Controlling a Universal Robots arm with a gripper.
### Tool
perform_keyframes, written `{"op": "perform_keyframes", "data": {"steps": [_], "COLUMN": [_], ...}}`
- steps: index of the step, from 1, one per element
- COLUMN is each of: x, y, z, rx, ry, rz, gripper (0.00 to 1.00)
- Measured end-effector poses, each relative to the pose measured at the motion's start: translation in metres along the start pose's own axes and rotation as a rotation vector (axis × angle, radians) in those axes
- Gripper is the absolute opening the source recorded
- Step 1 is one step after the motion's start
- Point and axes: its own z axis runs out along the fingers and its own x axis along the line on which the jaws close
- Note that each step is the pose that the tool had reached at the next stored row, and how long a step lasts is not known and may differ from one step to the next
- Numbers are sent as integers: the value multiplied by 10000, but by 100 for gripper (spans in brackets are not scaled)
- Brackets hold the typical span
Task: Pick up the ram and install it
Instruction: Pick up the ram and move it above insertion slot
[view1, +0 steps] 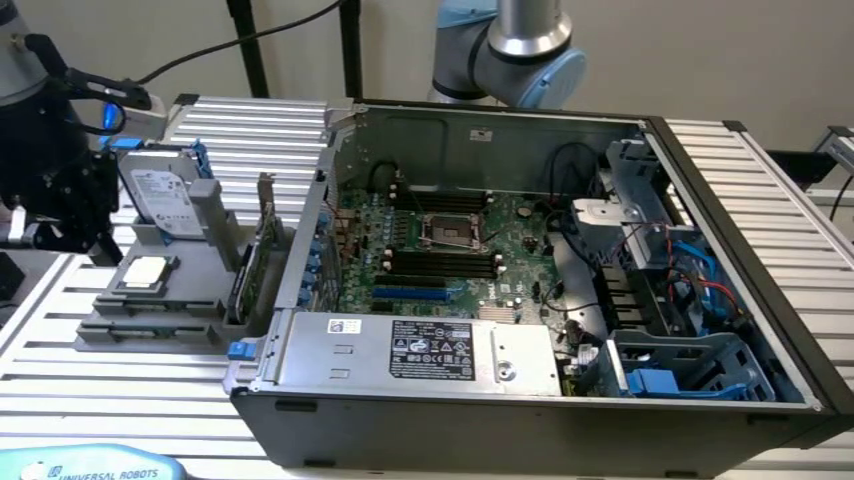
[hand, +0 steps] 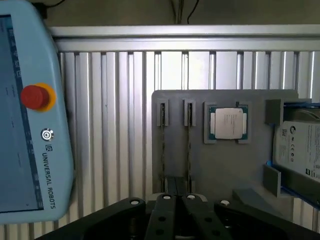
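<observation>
1. Gripper (hand: 177, 204): black fingers pressed together, nothing between them. It hangs over the near edge of the gray holder (hand: 200, 170), in line with the holder's two narrow slots.
2. Holder contents:
   - Each narrow slot carries a thin stick on edge: the ram (hand: 189, 150) and a second stick (hand: 162, 150). Edge-on, each reads as a thin dark line, and no chips can be made out.
   - A square silver processor (hand: 228, 122) lies flat in a recess beside the slots.
   - A hard drive (hand: 302, 150) sits at the holder's far end from the slots. Its label print is too small to read.
3. Teach pendant (hand: 25, 125): beside the holder, marked "UNIVERSAL ROBOTS", with a red button (hand: 34, 96).
4. Computer case (view1: 534, 130): open, just beside the holder. It contains the motherboard (view1: 441, 235) with its black slots (view1: 434, 262) and a labelled power supply (view1: 427, 350), text unreadable.
</observation>
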Motion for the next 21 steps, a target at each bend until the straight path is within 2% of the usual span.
{"op": "perform_keyframes", "data": {"steps": [8,11,13,14,21], "x": [-3,-2,0,3,38], "y": [-1,-2,-1,-2,-4], "z": [145,200,236,255,383], "rx": [13,16,16,16,16], "ry": [-1,-2,-1,-1,-1], "rz": [-393,-451,-473,-479,-486], "gripper": [12,30,30,36,36]}}
